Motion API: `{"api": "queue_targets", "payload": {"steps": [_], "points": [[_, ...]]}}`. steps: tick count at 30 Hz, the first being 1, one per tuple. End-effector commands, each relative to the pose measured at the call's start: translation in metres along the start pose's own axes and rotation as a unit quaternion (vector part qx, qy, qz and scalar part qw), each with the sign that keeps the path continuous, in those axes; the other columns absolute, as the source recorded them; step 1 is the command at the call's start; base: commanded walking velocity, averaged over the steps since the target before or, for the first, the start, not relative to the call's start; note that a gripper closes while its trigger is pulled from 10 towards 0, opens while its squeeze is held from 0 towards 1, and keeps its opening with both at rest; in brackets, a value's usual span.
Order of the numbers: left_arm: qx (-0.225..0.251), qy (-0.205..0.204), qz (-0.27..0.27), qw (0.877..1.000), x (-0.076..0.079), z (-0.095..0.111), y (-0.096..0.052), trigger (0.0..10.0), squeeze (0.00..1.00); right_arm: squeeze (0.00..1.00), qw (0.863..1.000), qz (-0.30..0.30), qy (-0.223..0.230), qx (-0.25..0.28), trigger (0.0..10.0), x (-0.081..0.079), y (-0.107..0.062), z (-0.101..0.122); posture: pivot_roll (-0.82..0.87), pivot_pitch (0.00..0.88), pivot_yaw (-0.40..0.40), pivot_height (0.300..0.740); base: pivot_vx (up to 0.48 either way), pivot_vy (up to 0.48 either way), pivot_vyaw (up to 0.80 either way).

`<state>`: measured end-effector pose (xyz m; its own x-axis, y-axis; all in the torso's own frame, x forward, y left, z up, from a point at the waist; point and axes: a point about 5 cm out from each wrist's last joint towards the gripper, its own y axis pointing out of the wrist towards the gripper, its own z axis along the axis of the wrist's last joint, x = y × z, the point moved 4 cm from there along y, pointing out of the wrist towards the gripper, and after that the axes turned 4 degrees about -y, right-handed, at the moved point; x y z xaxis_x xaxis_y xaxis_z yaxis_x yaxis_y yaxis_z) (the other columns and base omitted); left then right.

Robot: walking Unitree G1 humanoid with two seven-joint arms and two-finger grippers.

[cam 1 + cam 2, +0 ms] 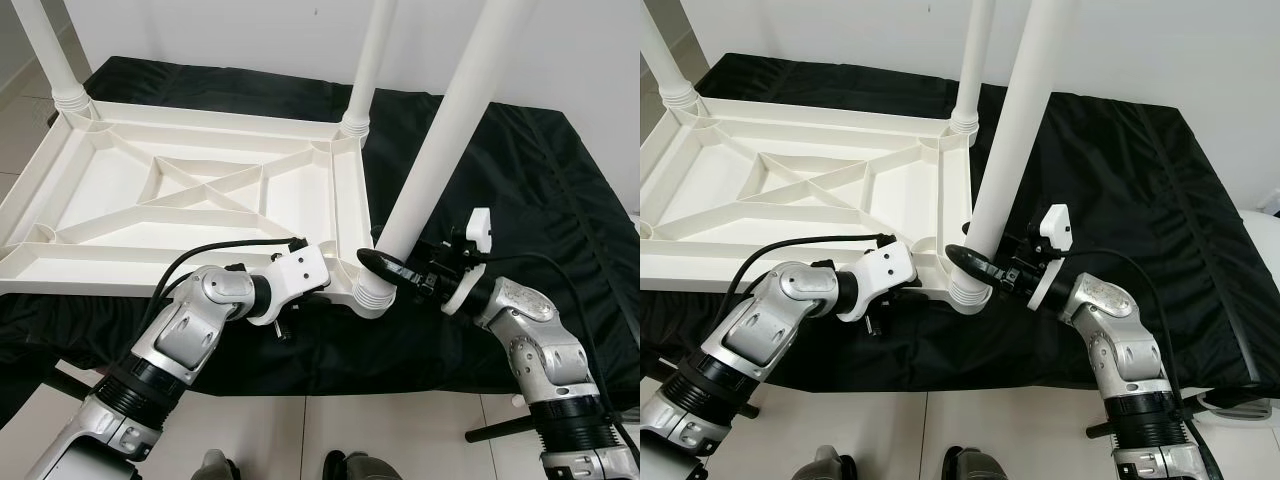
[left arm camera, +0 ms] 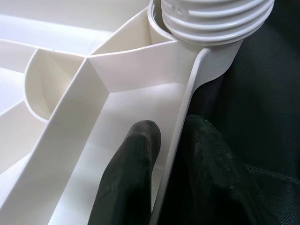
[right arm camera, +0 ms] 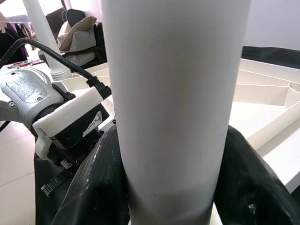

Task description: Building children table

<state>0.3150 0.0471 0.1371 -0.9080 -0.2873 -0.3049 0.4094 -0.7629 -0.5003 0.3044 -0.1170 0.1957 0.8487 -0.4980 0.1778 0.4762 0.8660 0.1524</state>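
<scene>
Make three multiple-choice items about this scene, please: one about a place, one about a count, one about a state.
1. Where does the left gripper hold the upside-down tabletop?
A. on its side wall next to the near corner socket
B. on a far leg
C. on its middle cross rib

2. How many white legs stand up from the tabletop?
A. one
B. four
C. five

3. What is the state of the right gripper?
A. open above the black cloth
B. shut on a near leg
C. hanging idle

Answers:
1 A: in the left wrist view one finger is on each side of the thin wall.
2 B: two far legs and two near legs rise.
3 B: its fingers press both sides of the leg.
</scene>
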Motion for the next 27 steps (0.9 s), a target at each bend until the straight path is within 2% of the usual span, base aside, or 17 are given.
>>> {"api": "queue_targets", "payload": {"steps": [1,7,13,25,27], "points": [[-0.01,-0.002,0.007,1.0,0.003,-0.004,0.003,10.0,0.0,0.0,1.0,-0.021,0.004,-0.016,10.0,0.001,-0.004,-0.011,-0.01,0.137,-0.079,0.74,0.0,0.0,0.0],[-0.008,-0.003,0.009,1.0,0.003,-0.003,0.003,10.0,0.0,0.0,0.998,-0.06,0.011,-0.013,10.0,0.0,-0.006,-0.02,-0.01,0.144,-0.072,0.74,0.0,0.0,0.0],[-0.008,-0.003,0.01,1.0,0.003,-0.002,0.003,10.0,0.0,0.0,0.997,-0.073,0.022,-0.013,10.0,-0.004,-0.006,-0.024,-0.02,0.146,-0.07,0.74,0.0,0.0,0.0],[-0.01,0.0,0.013,1.0,0.002,-0.002,0.004,10.0,0.0,0.0,0.997,-0.07,0.022,-0.019,10.0,-0.007,-0.009,-0.024,-0.02,0.146,-0.068,0.74,0.0,0.0,0.0],[-0.008,0.002,0.014,1.0,0.002,0.0,0.004,10.0,0.0,0.0,0.998,-0.056,0.011,-0.029,10.0,-0.006,-0.008,-0.025,-0.02,0.147,-0.069,0.74,0.0,0.0,0.0]]}}
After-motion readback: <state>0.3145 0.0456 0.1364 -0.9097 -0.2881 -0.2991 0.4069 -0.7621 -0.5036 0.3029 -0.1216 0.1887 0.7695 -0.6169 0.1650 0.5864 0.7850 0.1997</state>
